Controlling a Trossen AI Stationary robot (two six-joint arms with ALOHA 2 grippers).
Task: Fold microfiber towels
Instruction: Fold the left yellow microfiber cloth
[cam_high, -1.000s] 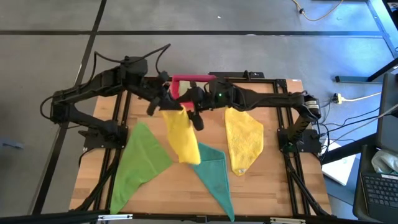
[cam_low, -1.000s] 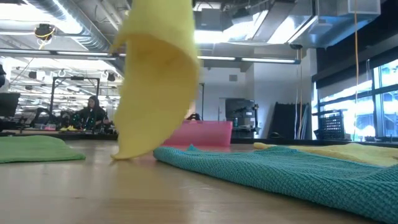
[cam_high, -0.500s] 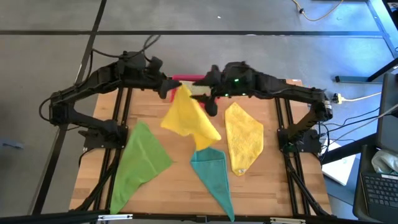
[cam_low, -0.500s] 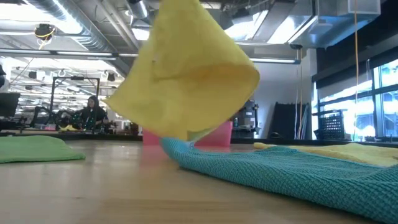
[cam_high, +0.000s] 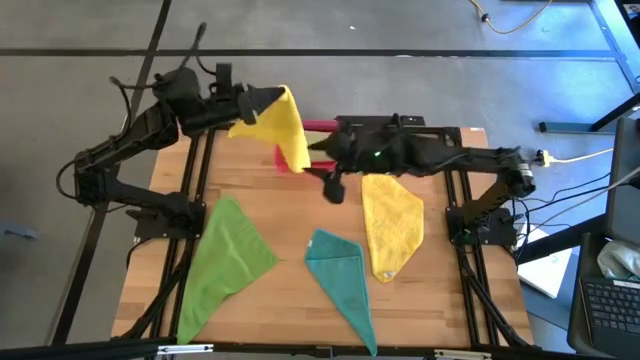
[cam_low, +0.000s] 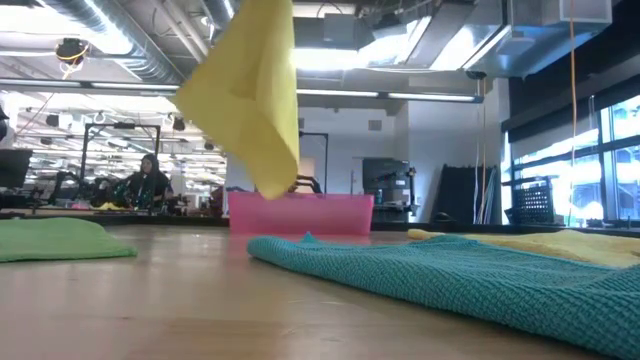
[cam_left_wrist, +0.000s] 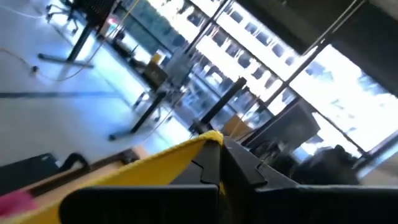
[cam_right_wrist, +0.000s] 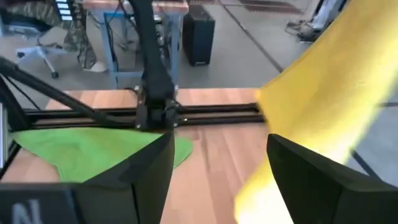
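Pinching one corner of yellow towel (cam_high: 281, 128) in my left gripper (cam_high: 243, 104), right gripper (cam_high: 333, 184) spread empty: dangling cloth may snag the pink tray (cam_low: 300, 213).

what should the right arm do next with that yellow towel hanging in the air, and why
Probably the right gripper, open and empty near the pink tray, should reach for the hanging towel's free lower corner. The left gripper is shut on the yellow towel, holding it by one edge above the table, so it droops unspread. A second grip would let the two arms stretch it flat for folding.
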